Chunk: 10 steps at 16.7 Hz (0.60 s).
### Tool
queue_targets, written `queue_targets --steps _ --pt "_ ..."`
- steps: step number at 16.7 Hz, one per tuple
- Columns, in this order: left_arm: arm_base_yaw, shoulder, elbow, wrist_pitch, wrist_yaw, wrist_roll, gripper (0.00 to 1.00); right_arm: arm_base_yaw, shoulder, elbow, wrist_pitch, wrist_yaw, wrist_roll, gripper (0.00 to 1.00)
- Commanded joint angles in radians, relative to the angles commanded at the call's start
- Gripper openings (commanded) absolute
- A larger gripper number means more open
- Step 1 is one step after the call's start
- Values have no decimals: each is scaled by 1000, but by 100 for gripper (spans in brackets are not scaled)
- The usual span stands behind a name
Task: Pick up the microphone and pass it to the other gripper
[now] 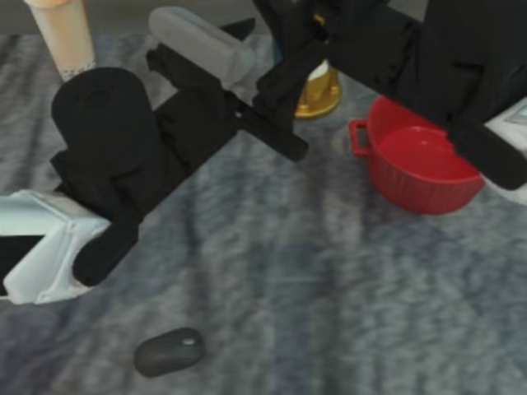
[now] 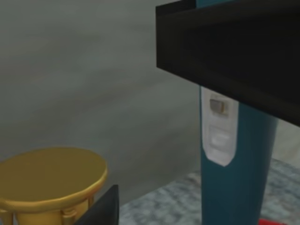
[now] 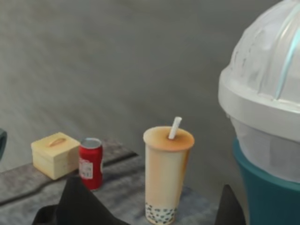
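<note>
A grey, marbled table (image 1: pixel 329 288) seen from above. Nearest the front edge, a little left of centre, a dark grey oval computer mouse (image 1: pixel 169 351) lies alone, well apart from everything else.

Farther back, the two black AgileX arms meet over the middle of the table. The left arm (image 1: pixel 107 140) reaches in from the left side, and the left gripper (image 1: pixel 263 111) points towards the right. The right arm (image 1: pixel 461 74) comes down from the far right corner, and the right gripper (image 1: pixel 292 66) sits just beyond the left one, almost touching it.

The microphone (image 2: pixel 236 187) is between them, raised off the table and upright. From above it is almost wholly hidden under the grippers. The left wrist view shows its teal handle close up, with the white switch strip (image 2: pixel 219 131) facing the camera and a black bar of gripper crossing in front of the handle just above the strip. The right wrist view shows its round white-grey head (image 3: pixel 267 79) very close, sitting on top of the teal handle. Whether one gripper or both are clamped on the microphone cannot be told.

To the right of the grippers stands a red pot (image 1: pixel 412 189) with a side handle. Just behind the grippers is a small golden stand (image 1: pixel 317 99).

At the far left stands a tall cup of milk tea (image 1: pixel 62 33) with a white straw. The right wrist view shows a red soda can (image 3: pixel 90 161) past it, just beside a small wooden box (image 3: pixel 55 154).
</note>
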<state>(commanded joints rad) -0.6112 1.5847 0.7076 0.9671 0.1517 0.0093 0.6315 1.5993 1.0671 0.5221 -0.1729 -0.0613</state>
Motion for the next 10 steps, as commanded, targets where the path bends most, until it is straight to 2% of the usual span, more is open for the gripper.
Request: queue_targets --steps 2,8,10 --pt "4 -17 -17 -2 4 0 100 -8 -7 -8 -1 -10 1 0" --pt "57 -238 -227 -12 34 -4 100 -98 -91 -88 0 -109 1 0" --pt "65 -268 -258 -11 40 -4 100 -115 -105 -103 -1 -127 -1 0"
